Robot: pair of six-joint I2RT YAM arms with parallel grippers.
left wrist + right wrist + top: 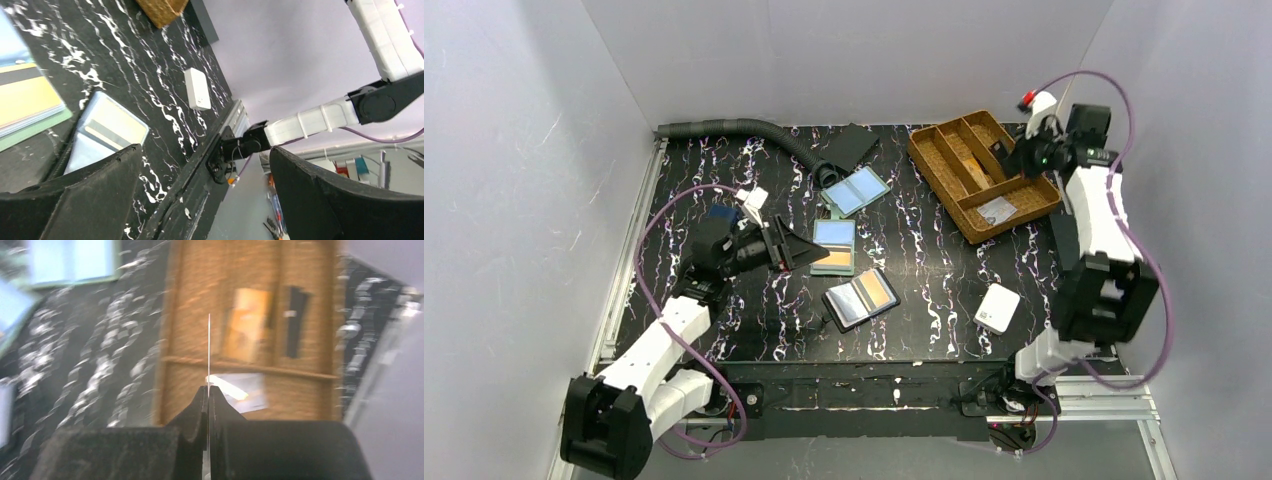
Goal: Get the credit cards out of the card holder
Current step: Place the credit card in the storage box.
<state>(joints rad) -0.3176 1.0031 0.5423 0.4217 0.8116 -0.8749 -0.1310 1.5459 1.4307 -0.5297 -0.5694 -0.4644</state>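
The grey-green card holder (834,247) lies open on the black mat, a blue card in its upper pocket and an orange one in its lower; its orange part also shows in the left wrist view (27,100). My left gripper (807,251) hovers just left of it, open, with nothing between its fingers (90,200). My right gripper (1016,158) hangs over the wicker basket (944,175), shut on a thin credit card (208,350) seen edge-on, colour hidden. An orange card (247,325) and a black one (296,320) lie in the basket.
A bifold with two pale blue panels (856,190) lies behind the holder. A small navy wallet (861,298) lies in front of it, and a white square box (997,308) to the right. A grey corrugated hose (744,130) runs along the back.
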